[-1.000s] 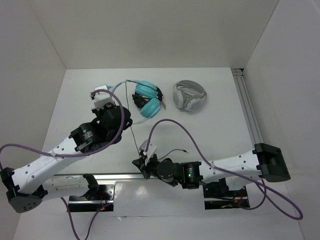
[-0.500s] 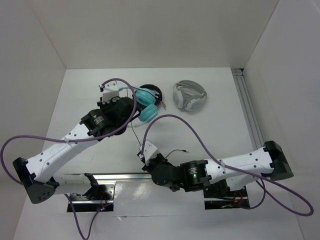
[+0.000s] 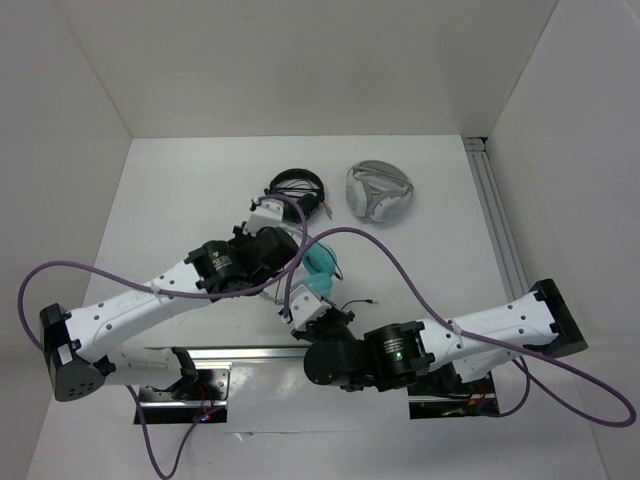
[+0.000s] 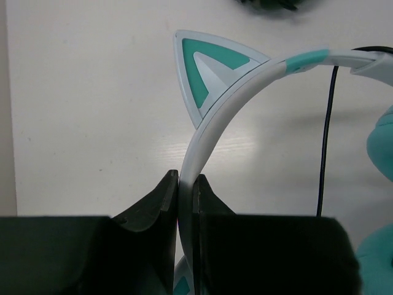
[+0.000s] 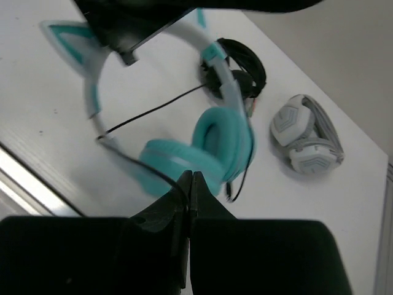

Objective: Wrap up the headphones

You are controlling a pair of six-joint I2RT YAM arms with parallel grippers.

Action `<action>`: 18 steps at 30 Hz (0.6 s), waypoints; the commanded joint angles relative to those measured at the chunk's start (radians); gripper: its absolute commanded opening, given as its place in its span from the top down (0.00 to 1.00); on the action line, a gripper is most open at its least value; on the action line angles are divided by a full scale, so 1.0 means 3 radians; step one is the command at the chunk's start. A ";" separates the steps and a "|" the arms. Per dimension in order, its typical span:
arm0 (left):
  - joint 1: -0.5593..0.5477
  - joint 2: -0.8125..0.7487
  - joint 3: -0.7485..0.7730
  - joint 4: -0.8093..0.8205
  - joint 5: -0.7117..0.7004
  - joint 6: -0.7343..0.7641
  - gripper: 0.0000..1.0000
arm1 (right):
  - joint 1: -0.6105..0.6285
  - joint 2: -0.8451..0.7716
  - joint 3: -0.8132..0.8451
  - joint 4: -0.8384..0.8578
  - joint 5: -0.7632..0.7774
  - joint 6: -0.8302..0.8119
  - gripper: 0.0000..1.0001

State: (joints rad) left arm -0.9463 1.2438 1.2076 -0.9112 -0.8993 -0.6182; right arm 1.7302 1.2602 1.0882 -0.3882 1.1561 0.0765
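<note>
The teal headphones (image 3: 321,259) hang above the table's middle, their pale headband (image 4: 212,126) pinched between the jaws of my left gripper (image 4: 186,182), which is shut on it. A cat ear (image 4: 208,66) stands just beyond the fingers, and a teal ear cup (image 4: 381,142) shows at the right edge. My right gripper (image 5: 191,177) is shut on the thin black cable (image 5: 138,163) just below the ear cups (image 5: 216,146). The cable's loose end (image 3: 358,302) lies on the table. From above, the left gripper (image 3: 247,251) and right gripper (image 3: 297,304) sit close together.
Black headphones (image 3: 297,185) lie at the back centre, also visible in the right wrist view (image 5: 244,66). Grey-white headphones (image 3: 378,192) lie to their right (image 5: 306,133). A metal rail (image 3: 497,225) runs along the right side. White walls enclose the table.
My left gripper has carried the teal headphones from the back, off the black pair, toward the near middle. My right gripper has swung slightly right, still on the cable.
</note>
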 commanded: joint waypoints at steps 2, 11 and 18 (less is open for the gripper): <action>-0.0225 -0.0377 -0.0144 0.0210 0.0414 0.0460 1.00 | -0.0015 -0.0304 0.0004 -0.0035 0.0626 -0.0168 0.98; -0.0435 -0.0648 -0.0374 -0.0077 0.0671 0.0537 1.00 | -0.0822 -0.0800 -0.0415 0.0644 -0.0002 -0.0648 0.89; -0.0435 -0.0879 -0.0374 -0.0005 0.1049 0.0746 1.00 | -0.1854 -0.0724 -0.0564 0.1053 -0.1249 -0.0782 0.87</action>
State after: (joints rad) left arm -1.0718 1.0183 1.0863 -0.8627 -0.6529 -0.4793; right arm 1.2675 1.0538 0.9131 -0.2115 0.9028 -0.1238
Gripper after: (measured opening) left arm 0.214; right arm 0.121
